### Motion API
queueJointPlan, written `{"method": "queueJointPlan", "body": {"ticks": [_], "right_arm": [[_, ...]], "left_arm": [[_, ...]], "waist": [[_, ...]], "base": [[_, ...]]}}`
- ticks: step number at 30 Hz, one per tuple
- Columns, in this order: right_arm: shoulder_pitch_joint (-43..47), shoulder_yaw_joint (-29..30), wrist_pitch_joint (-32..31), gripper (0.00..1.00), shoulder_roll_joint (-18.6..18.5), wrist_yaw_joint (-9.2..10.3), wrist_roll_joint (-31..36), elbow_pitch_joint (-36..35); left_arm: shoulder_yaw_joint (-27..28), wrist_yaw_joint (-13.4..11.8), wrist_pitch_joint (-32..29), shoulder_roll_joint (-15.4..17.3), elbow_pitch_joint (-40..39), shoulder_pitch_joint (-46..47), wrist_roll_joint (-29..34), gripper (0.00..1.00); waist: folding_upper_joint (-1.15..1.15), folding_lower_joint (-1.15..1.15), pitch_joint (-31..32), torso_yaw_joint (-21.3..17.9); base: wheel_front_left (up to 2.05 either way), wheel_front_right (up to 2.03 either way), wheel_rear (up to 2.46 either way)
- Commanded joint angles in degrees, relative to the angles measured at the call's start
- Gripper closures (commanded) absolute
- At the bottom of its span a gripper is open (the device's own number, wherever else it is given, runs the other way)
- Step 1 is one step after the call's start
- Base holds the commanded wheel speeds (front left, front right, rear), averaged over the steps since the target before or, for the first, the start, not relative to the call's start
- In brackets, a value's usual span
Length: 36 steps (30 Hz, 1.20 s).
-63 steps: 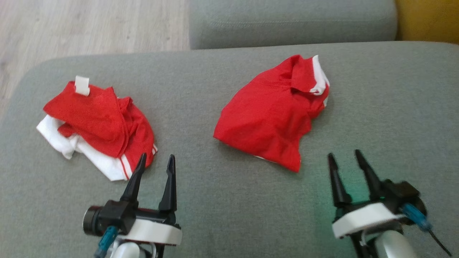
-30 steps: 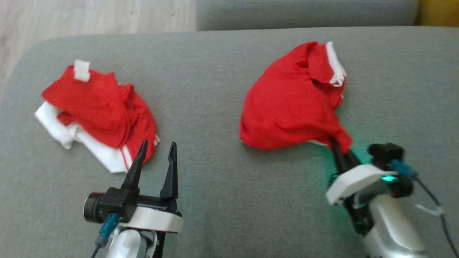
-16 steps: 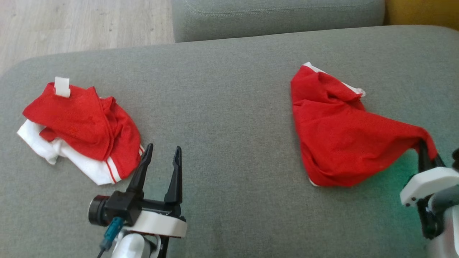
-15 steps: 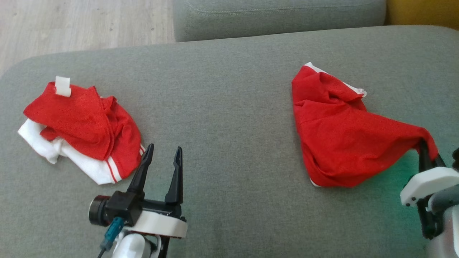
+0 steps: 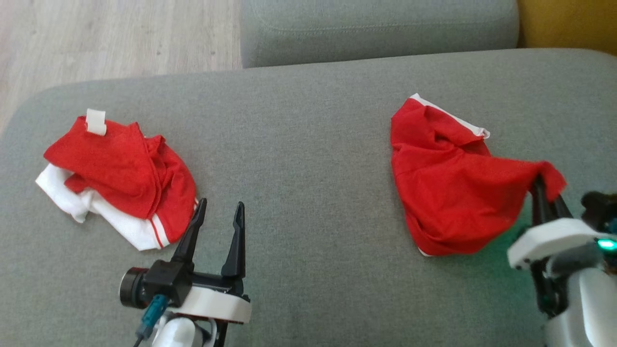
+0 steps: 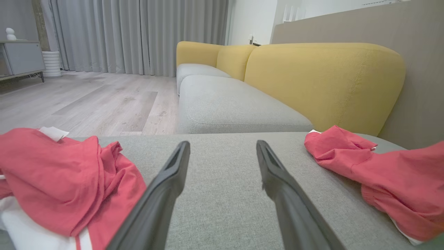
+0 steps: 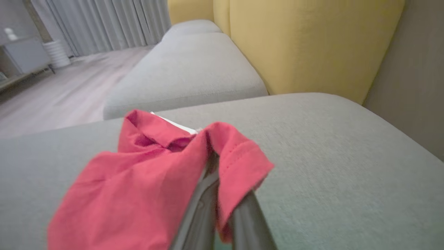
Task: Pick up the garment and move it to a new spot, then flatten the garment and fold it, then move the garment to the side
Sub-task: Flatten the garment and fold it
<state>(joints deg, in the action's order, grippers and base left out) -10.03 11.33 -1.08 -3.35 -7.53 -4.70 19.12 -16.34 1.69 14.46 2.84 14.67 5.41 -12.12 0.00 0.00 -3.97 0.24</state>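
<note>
At the near edge of the grey sofa seat (image 5: pixel 308 270), the left gripper (image 5: pixel 221 204) hovers with its fingers spread and nothing between them, just beside a red-and-white pile of clothes (image 5: pixel 120 168). To the right, the right gripper (image 5: pixel 543 189) pinches a corner of the red garment (image 5: pixel 448 193), holding it up while the rest lies bunched on the seat. Farther back are another grey cushion (image 5: pixel 381 24) and wooden floor (image 5: pixel 120 38).

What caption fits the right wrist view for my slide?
Right gripper shut on a corner of the red garment lying on the grey cushion.
</note>
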Motion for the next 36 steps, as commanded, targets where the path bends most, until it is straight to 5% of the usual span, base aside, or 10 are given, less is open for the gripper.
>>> {"method": "queueJointPlan", "body": {"ticks": [1, 9, 14, 19, 25, 36], "right_arm": [[-2.2, -3.3, 0.2, 1.00, 0.0, 0.04, -1.4, -3.9], [-12.6, -19.9, -7.7, 1.00, 0.2, 0.04, -8.4, -12.3], [-23.6, -29.2, -10.8, 1.00, 0.4, 0.04, -15.5, -9.8], [-33.9, -32.1, -7.5, 1.00, 0.4, 0.04, -23.2, -5.3], [-34.9, -26.3, -4.8, 1.00, 0.5, 0.04, -21.8, 1.9], [-13.2, -3.3, -6.5, 1.00, -0.4, 0.04, -4.6, 8.8]], "left_arm": [[2.0, -0.3, 0.5, 0.0, -1.6, 0.9, -0.3, 0.00], [1.7, -0.6, 0.5, 0.0, -1.6, 0.6, -0.9, 0.00], [1.0, -1.2, 0.5, 0.0, -1.4, 0.0, -2.1, 0.00], [0.6, -1.7, 0.5, 0.0, -1.5, -0.5, -2.4, 0.00], [1.5, -2.2, 0.5, 0.0, -2.3, -1.1, -2.2, 0.00], [1.6, -1.3, 0.5, 0.0, -2.7, 0.6, -1.5, 0.00]], "waist": [[0.00, 0.00, 0.5, -0.1], [0.00, 0.00, 2.4, 1.1], [0.00, 0.00, 4.2, 3.0], [0.00, 0.00, 5.1, 4.2], [0.00, 0.00, 4.7, 3.3], [0.00, 0.00, 0.5, 1.2]], "base": [[0.00, 0.00, 0.00], [0.00, 0.00, 0.00], [0.00, 0.00, 0.00], [0.00, 0.00, 0.00], [0.00, 0.00, 0.00], [0.00, 0.00, 0.00]]}}
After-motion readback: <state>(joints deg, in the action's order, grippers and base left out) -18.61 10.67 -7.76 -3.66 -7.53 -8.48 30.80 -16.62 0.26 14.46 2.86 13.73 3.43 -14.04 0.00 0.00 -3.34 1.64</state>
